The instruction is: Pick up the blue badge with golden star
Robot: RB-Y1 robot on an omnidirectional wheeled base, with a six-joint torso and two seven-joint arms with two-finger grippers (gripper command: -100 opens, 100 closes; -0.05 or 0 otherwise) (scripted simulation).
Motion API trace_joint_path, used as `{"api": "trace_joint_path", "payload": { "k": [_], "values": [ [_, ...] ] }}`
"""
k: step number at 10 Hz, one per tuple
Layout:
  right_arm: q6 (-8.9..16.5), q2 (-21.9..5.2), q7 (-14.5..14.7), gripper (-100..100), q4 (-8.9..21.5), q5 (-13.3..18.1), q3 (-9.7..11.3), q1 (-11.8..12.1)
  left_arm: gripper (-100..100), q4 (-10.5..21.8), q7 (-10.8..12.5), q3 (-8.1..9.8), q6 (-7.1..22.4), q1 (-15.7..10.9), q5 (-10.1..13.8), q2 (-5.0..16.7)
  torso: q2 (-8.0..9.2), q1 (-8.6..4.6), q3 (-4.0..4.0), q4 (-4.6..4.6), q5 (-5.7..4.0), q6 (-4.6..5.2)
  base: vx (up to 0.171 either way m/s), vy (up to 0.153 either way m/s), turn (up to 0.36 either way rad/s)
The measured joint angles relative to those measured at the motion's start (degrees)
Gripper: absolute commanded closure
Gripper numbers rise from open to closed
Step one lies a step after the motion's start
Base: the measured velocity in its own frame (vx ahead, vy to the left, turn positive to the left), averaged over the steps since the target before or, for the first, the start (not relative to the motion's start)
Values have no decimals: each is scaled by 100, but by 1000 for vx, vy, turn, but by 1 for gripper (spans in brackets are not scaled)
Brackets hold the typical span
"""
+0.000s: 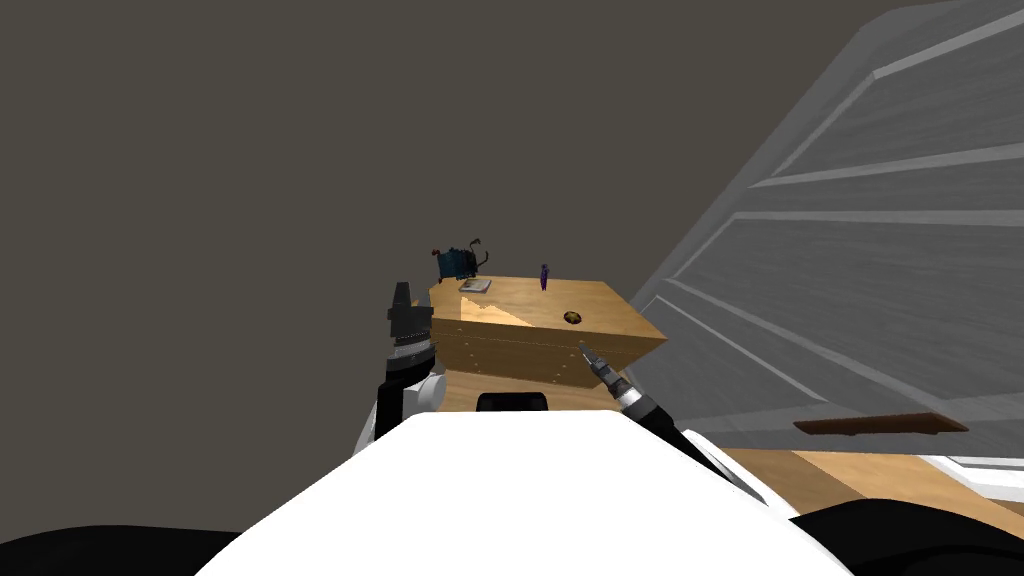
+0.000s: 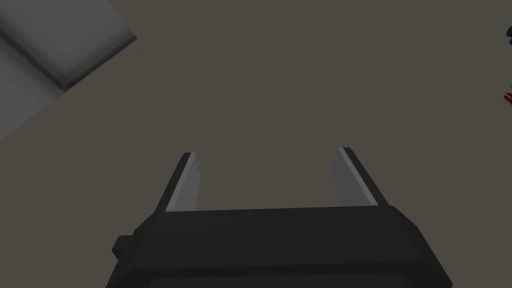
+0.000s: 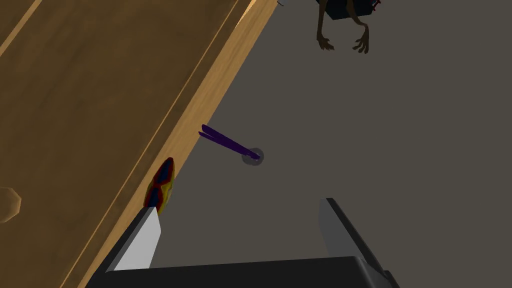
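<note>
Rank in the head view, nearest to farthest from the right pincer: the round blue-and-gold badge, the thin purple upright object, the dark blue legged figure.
1. Round blue-and-gold badge, just ahead of the right pincer on the wooden top.
2. Thin purple upright object, at the far edge.
3. Dark blue legged figure, by the far left corner.

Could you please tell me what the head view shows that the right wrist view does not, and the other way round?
Head view adds: the left gripper beside the wooden cabinet, a flat grey item on its top, and a grey panelled surface to the right. Right wrist view adds: the right gripper seen open, one finger close by the badge, whose blue, red and gold show edge-on. Both share: the badge, the thin purple object, the cabinet's top and the dark figure.
</note>
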Motion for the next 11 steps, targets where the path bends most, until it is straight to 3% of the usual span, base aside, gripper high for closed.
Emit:
{"api": "trace_joint_path", "payload": {
  "k": [3, 4, 8, 11],
  "values": [
    [60, -477, -7, -100, 270, -46, 77, 148, 0, 0, 0, 1, 0, 1, 0, 0, -1, -1, -1, 0, 1, 4, 19, 73, 131],
    [29, -621, 11, -100, 402, -56, 107, 293, 0, 0, 0, 0, 0, 0, 0, 0, 2, 0, 1, 0, 1, 2, 6, 61, 71],
    [74, -1322, -75, -100, 984, -148, 258, 338, 0, 0, 0, 0, 0, 0, 0, 0, -2, -2, -1, 0, 0, 1, 21, 66, 118],
    [169, -1801, -66, -100, 1174, -204, 292, 570, 0, 0, 0, 1, 0, 1, 0, 0, 2, -2, 1, 0, 1, 4, 18, 72, 138]
  ]
}}
